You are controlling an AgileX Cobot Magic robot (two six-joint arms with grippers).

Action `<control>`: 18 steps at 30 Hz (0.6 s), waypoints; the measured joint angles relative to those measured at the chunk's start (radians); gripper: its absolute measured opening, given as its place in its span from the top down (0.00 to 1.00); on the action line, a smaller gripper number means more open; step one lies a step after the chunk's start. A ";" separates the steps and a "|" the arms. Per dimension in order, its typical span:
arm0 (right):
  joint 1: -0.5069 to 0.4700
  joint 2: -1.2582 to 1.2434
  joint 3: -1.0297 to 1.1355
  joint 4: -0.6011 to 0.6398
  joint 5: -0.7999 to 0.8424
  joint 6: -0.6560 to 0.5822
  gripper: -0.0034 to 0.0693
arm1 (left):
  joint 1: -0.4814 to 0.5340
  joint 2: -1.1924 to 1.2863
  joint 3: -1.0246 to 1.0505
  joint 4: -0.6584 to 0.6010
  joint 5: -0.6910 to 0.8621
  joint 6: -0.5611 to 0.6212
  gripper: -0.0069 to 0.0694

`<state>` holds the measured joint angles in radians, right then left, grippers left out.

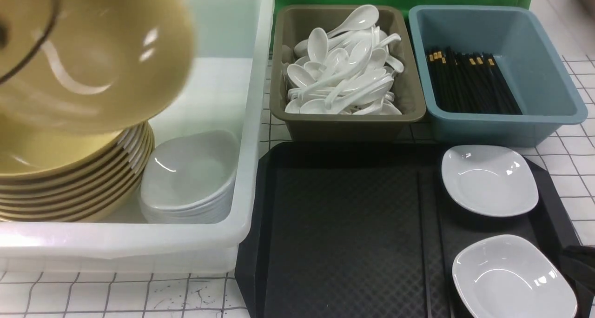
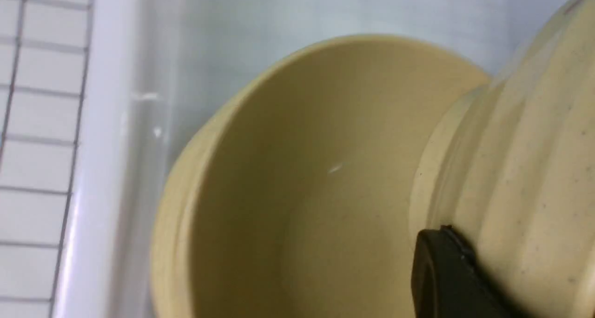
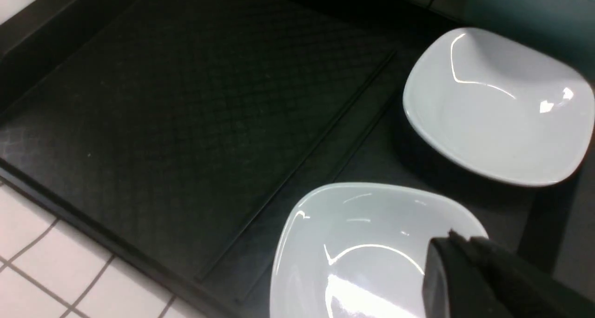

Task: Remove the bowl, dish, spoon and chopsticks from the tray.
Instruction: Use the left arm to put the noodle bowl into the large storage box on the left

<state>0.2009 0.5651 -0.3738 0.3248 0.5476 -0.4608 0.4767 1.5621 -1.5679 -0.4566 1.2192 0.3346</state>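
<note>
The left gripper point(image 2: 453, 248) grips the bowl point(image 1: 93, 62) by its rim, tilted above the stack of yellow bowls point(image 1: 69, 192) in the white tub point(image 1: 251, 122), left of the tray point(image 1: 344, 225). Only one finger of the right gripper point(image 3: 458, 267) shows, over the near dish point(image 1: 511, 281), so its opening cannot be told

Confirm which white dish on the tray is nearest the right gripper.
The front dish, at the tray's near right corner; the right gripper sits at its rim. The other dish lies farther back, toward the blue tub.
</note>
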 joint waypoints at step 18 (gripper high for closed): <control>0.000 0.083 -0.050 -0.030 0.067 0.205 0.75 | 0.083 -0.017 0.149 0.108 -0.107 -0.085 0.65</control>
<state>0.2009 0.6481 -0.4241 0.2950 0.6148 -0.2554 0.5599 1.5451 -1.4194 -0.3488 1.1119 0.2496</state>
